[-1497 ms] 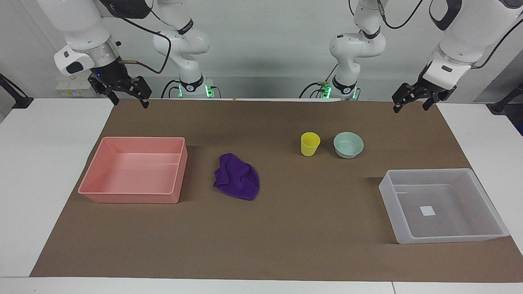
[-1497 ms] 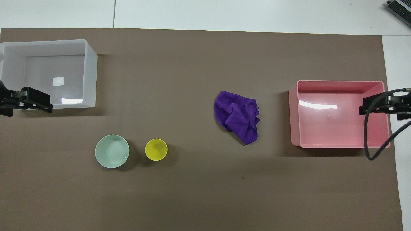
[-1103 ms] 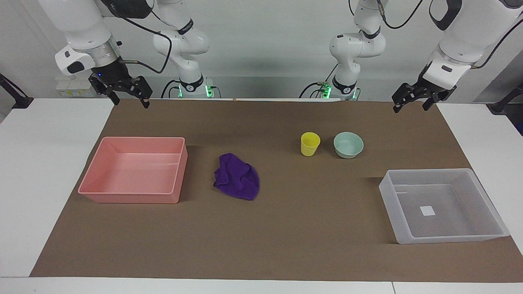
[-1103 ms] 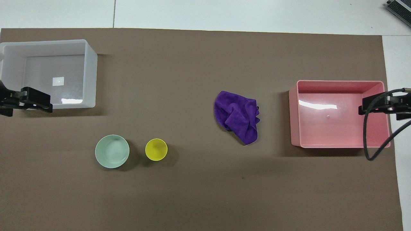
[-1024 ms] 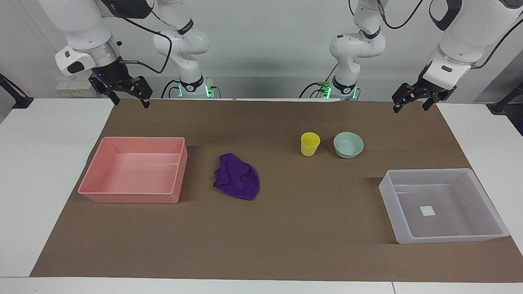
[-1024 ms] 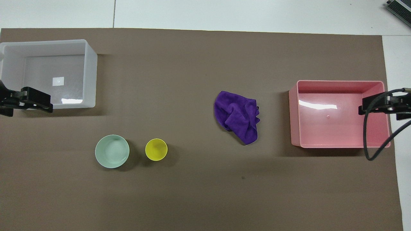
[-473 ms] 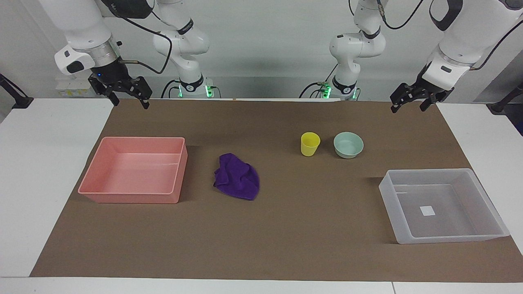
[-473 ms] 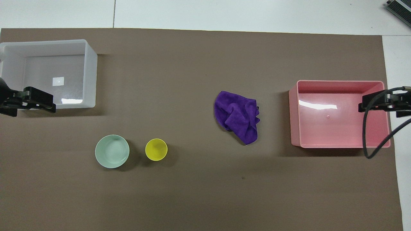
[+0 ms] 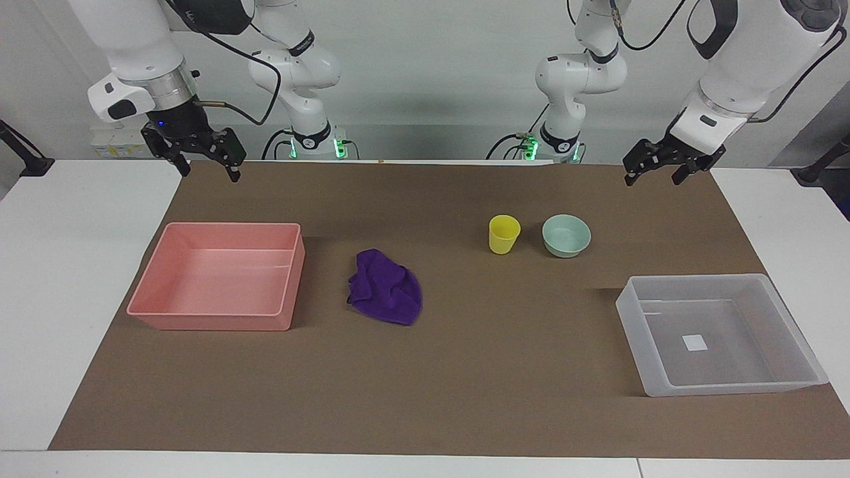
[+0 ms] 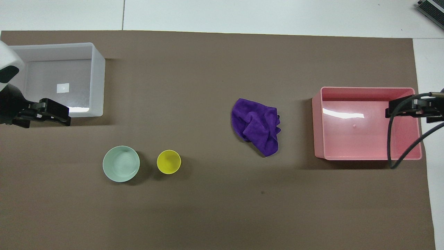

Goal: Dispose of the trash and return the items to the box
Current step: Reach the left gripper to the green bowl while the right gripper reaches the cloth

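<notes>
We see one deep-purple rag [image 9: 385,287], crumpled in soft folds, lying on the brown mat [image 9: 425,398] beside the pink tray [image 9: 219,275]. One yellow cup [image 9: 504,234] stands upright just beside one mint-green bowl [image 9: 566,235], apart from each other, nearer to the robots than the translucent box [image 9: 720,335], whose floor bears a small white square [image 9: 695,342]. The box sits at the left arm's end of the tabletop [image 9: 73,299], its wall close to the mat's edge; the pink tray sits toward the right arm's end. Bare mat lies between rag and cup. Both tools hang empty with fingers wide: the left tool [image 9: 654,169] over the mat's edge near the bowl, the right tool [image 9: 207,164] over the pink tray.
</notes>
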You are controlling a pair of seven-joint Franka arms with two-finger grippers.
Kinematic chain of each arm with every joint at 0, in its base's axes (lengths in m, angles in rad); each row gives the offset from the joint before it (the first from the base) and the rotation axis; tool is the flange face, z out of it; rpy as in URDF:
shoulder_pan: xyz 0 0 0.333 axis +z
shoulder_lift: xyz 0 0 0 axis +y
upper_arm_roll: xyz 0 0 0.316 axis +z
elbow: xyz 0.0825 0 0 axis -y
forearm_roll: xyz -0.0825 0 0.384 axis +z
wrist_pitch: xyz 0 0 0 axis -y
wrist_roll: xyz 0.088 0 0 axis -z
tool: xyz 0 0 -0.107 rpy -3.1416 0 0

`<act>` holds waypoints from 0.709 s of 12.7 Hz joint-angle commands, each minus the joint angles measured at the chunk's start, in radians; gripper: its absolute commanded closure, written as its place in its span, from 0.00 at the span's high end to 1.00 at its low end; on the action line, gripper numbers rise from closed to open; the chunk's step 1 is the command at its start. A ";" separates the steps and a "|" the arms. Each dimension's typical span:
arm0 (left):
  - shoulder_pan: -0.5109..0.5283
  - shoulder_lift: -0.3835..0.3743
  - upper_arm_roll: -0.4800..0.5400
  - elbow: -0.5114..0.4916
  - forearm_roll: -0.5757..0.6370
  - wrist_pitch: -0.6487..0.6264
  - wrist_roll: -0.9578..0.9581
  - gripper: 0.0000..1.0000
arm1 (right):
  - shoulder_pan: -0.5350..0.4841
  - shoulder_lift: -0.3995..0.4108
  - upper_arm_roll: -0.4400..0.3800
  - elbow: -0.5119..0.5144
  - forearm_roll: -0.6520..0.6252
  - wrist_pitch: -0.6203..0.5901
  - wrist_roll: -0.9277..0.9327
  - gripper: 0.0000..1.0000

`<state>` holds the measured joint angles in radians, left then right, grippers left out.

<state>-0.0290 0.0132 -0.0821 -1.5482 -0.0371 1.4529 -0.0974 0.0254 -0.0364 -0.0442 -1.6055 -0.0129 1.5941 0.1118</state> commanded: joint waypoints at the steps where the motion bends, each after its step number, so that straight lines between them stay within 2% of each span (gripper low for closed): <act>1: -0.014 -0.007 0.010 -0.015 -0.006 -0.020 0.010 1.00 | 0.033 -0.045 0.052 -0.138 -0.006 0.142 0.035 1.00; 3: -0.031 -0.006 0.011 -0.042 0.000 -0.042 0.015 1.00 | 0.121 0.011 0.052 -0.193 -0.006 0.267 0.123 1.00; 5: -0.048 -0.006 0.010 -0.123 0.002 -0.032 0.015 1.00 | 0.207 0.085 0.052 -0.276 -0.006 0.462 0.218 1.00; 7: -0.031 0.046 0.010 -0.182 -0.012 -0.043 0.028 1.00 | 0.264 0.168 0.052 -0.318 -0.006 0.610 0.279 1.00; 9: -0.064 0.089 0.013 -0.188 0.023 0.012 0.039 1.00 | 0.310 0.243 0.053 -0.353 -0.004 0.741 0.316 1.00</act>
<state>-0.0621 0.0705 -0.0810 -1.7259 -0.0347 1.4302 -0.0739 0.3132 0.1654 0.0094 -1.9323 -0.0125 2.2436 0.3935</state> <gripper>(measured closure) 0.000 0.000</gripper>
